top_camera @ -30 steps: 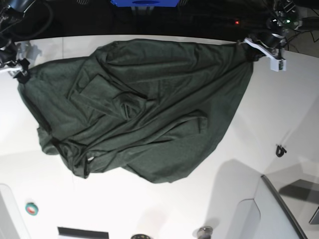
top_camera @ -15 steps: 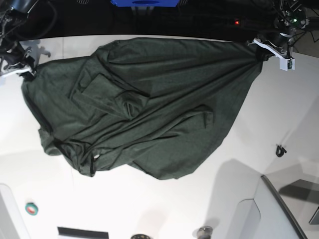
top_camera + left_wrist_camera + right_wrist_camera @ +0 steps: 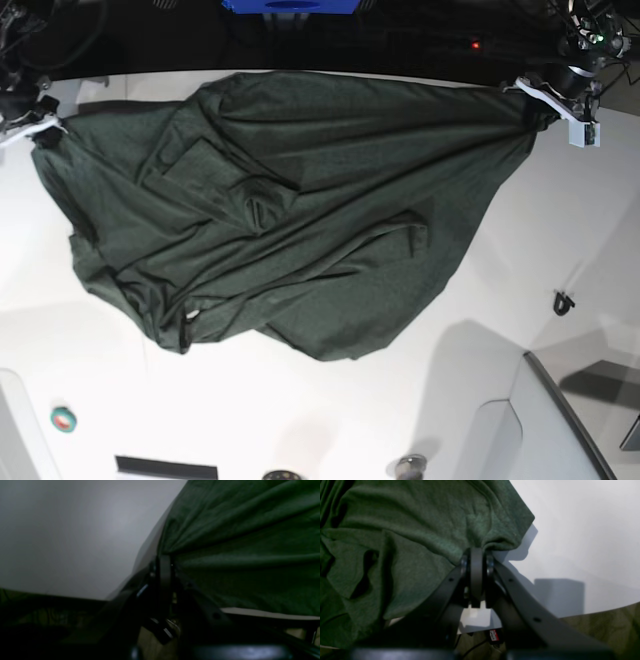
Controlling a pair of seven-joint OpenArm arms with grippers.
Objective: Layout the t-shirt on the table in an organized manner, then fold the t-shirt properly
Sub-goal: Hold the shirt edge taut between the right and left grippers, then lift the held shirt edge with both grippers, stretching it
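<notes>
Left gripper [image 3: 535,110] and right gripper [image 3: 42,135] each clamped on a shirt [image 3: 290,210] corner, spread across table [image 3: 560,230]. Layout step; next: pull apart, flatten wrinkles.

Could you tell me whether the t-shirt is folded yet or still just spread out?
Spread, not folded: the t-shirt lies wrinkled across the table, bunched near its lower edge.
</notes>
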